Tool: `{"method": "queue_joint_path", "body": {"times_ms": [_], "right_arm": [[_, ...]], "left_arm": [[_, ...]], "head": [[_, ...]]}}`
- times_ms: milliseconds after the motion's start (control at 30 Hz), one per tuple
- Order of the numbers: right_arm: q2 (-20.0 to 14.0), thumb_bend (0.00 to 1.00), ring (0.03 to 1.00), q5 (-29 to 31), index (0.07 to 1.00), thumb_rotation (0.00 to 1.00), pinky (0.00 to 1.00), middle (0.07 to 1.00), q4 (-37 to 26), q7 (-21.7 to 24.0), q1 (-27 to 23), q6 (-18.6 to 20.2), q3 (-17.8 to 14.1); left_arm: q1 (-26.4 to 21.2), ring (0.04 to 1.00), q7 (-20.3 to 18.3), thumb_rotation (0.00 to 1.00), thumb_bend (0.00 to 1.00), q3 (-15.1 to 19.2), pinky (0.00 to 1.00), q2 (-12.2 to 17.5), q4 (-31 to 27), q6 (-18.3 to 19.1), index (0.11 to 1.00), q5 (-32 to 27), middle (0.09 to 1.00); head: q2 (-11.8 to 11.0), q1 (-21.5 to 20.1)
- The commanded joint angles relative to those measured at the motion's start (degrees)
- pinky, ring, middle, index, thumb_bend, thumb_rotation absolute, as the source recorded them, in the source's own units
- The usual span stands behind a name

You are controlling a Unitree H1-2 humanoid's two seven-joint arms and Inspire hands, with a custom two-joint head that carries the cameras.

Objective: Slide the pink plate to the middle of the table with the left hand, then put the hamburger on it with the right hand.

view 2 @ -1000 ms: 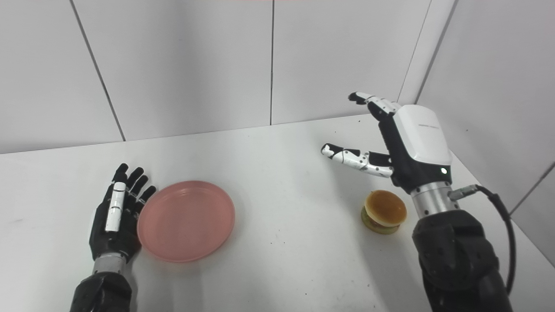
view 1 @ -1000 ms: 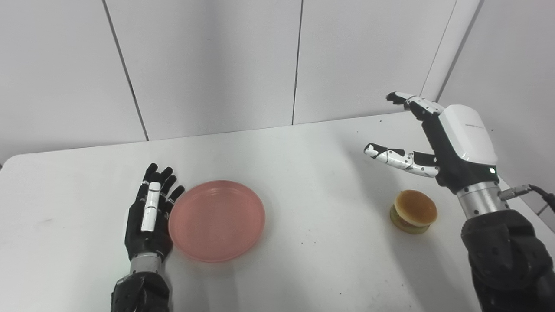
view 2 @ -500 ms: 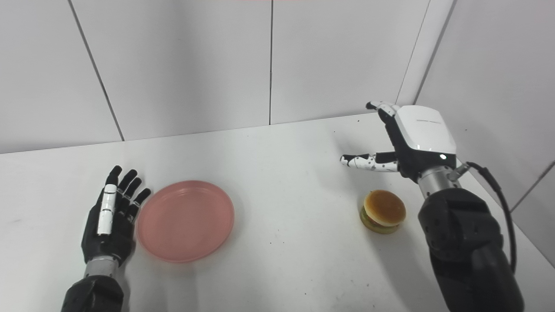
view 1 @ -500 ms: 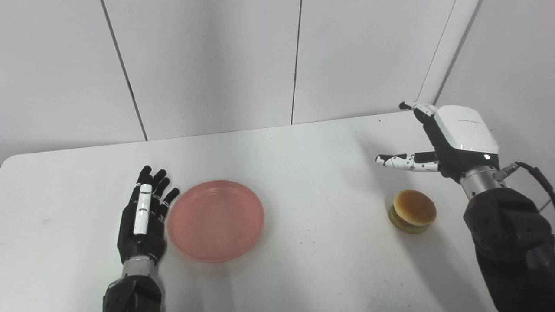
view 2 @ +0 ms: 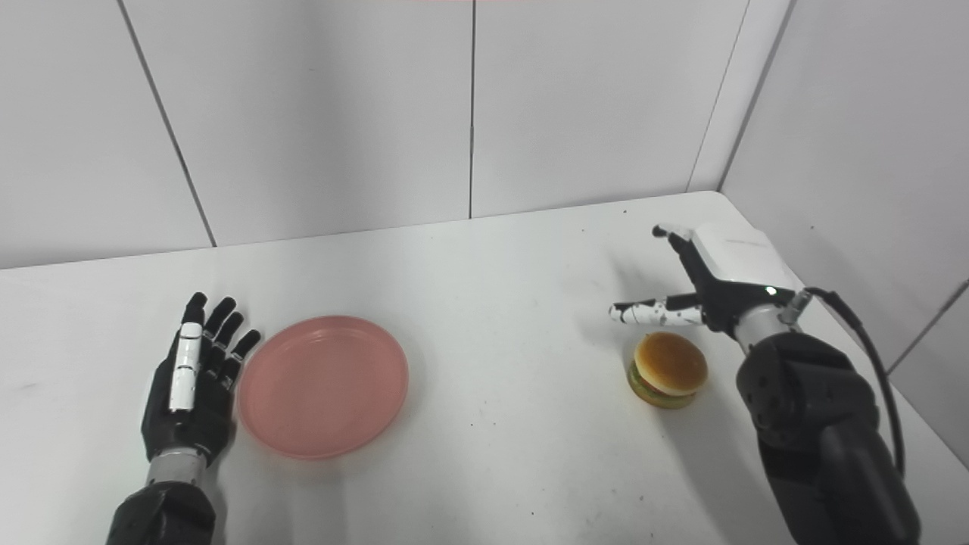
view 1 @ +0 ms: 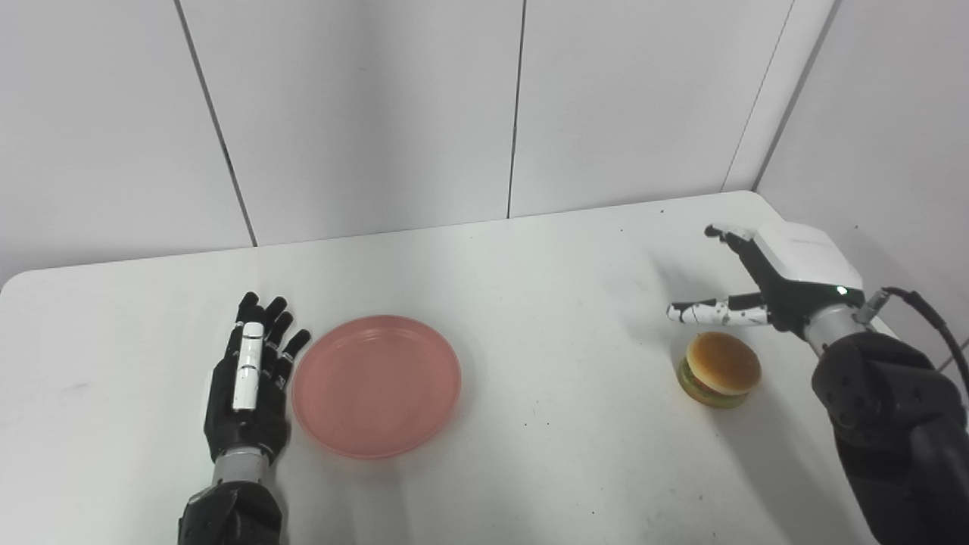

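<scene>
The pink plate [view 1: 376, 385] lies flat on the white table [view 1: 530, 303], left of its middle. My left hand [view 1: 250, 382] is open and rests on its edge on the table just left of the plate, a small gap from its rim. The hamburger [view 1: 720, 369] stands on the table at the right. My right hand [view 1: 772, 272] is open, fingers spread, low over the table just behind the hamburger, its thumb close above the bun. The same scene shows in the right eye view, with plate [view 2: 324, 386], hamburger [view 2: 669, 369] and right hand [view 2: 719, 272].
White wall panels stand behind the table and along its right side. The table's right edge runs close to my right arm [view 1: 893, 424]. A black cable [view 1: 931, 318] hangs from the right wrist.
My right hand has come down and back toward the hamburger from well above the table. My left hand has drawn a little left, off the plate's rim. The plate and hamburger have not moved.
</scene>
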Motion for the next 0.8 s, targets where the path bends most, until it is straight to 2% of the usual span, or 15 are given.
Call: {"method": "queue_joint_path", "body": {"times_ms": [0, 33, 67, 100, 200, 267, 333, 400, 533, 767], "right_arm": [[-0.96, 1.00, 0.799, -0.35, 0.856, 0.71, 0.69, 0.852, -0.87, -2.74, -0.28, -0.62, -0.43], [-0.85, 1.00, 0.824, -0.26, 0.856, 0.71, 0.72, 0.855, -0.73, -3.03, 0.09, -0.62, -0.34], [-0.34, 1.00, 0.812, -0.51, 0.853, 0.67, 0.71, 0.847, -0.64, -2.76, 0.57, -0.17, -0.19], [0.16, 1.00, 0.808, -0.93, 0.852, 0.67, 0.71, 0.846, -0.73, -2.26, 0.91, 0.24, -0.04], [1.35, 1.00, 0.720, -1.73, 0.838, 0.62, 0.61, 0.783, -0.62, -1.73, 1.43, 0.69, 0.37], [2.20, 1.00, 0.697, -1.88, 0.830, 0.60, 0.59, 0.758, 0.27, -2.16, 1.66, 0.70, 0.24], [2.98, 1.00, 0.664, -2.03, 0.822, 0.61, 0.56, 0.741, 1.32, -3.41, 1.94, 0.67, 0.01], [4.54, 1.00, 0.641, -2.09, 0.811, 0.63, 0.55, 0.721, 2.68, -7.87, 2.58, 0.25, -0.44], [4.96, 1.00, 0.685, -2.56, 0.815, 0.68, 0.58, 0.738, 5.65, -13.24, 3.48, -0.53, 0.08], [4.46, 1.00, 0.692, -0.06, 0.825, 0.68, 0.64, 0.743, 8.62, -16.24, 4.10, -0.76, 0.52]], "left_arm": [[1.66, 0.933, 0.60, 0.63, 0.65, -0.08, 0.83, 0.63, 0.41, 2.58, 0.941, 0.56, 0.876], [1.72, 0.934, 0.62, 0.63, 0.65, -0.09, 0.83, 0.68, 0.24, 2.84, 0.948, 0.55, 0.875], [1.70, 0.931, 0.61, 0.63, 0.65, 0.03, 0.84, 0.80, 0.40, 2.75, 0.954, 0.51, 0.872], [1.72, 0.930, 0.60, 0.62, 0.65, 0.19, 0.84, 0.86, 0.18, 2.92, 0.955, 0.28, 0.872], [1.70, 0.931, 0.49, 0.60, 0.67, 0.55, 0.85, 1.05, -0.18, 3.37, 0.948, -0.29, 0.864], [1.65, 0.922, 0.51, 0.60, 0.67, 0.61, 0.85, 1.14, -0.45, 3.62, 0.945, -0.33, 0.851], [1.56, 0.922, 0.54, 0.60, 0.68, 0.77, 0.85, 1.20, -0.43, 3.65, 0.941, -0.40, 0.848], [1.49, 0.926, 0.86, 0.60, 0.67, 0.98, 0.86, 1.06, -0.52, 3.79, 0.936, -0.46, 0.848], [1.71, 0.927, 0.91, 0.60, 0.67, 1.02, 0.83, 0.97, -1.07, 4.27, 0.936, -0.38, 0.851], [1.70, 0.910, 0.98, 0.60, 0.67, 1.21, 0.82, 1.26, -0.86, 4.48, 0.929, -0.03, 0.832]], "head": [[0.28, -0.18], [0.28, -0.18], [0.49, -0.45], [1.49, -1.08], [2.19, -1.42], [2.54, -1.68], [2.69, -1.94], [2.76, -1.88], [2.93, -1.67], [3.21, -1.38]]}}
